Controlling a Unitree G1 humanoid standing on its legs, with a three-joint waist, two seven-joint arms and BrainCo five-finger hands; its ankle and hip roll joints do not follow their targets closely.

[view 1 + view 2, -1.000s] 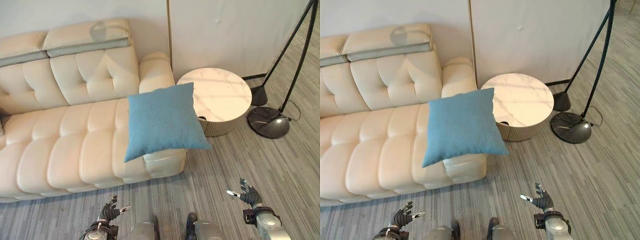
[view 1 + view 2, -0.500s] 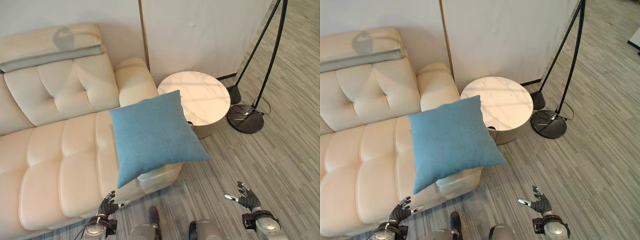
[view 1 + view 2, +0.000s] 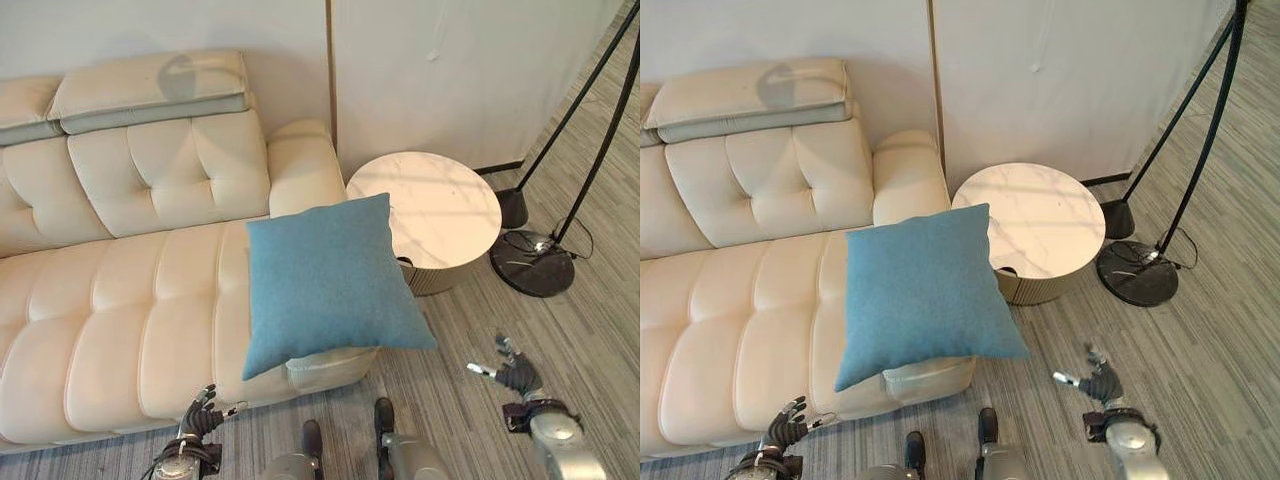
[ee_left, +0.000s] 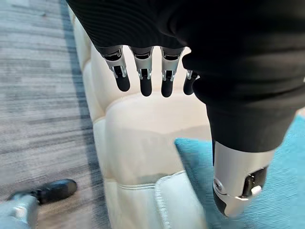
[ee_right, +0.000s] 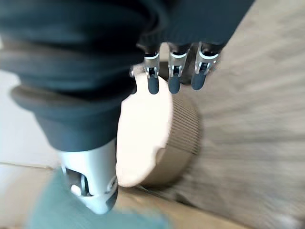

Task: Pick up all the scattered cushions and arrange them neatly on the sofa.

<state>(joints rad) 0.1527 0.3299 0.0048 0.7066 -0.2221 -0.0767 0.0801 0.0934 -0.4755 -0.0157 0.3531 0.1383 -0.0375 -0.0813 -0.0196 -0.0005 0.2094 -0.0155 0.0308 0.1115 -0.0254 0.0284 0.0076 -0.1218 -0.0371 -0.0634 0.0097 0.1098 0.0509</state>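
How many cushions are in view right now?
1: a blue cushion lying on the sofa's right end, its corner overhanging toward the round side table. Others may lie outside the views.

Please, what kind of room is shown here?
Probably a living room: a cream sofa with a blue cushion on its seat end, a round side table beside it, and a floor lamp on the striped floor.
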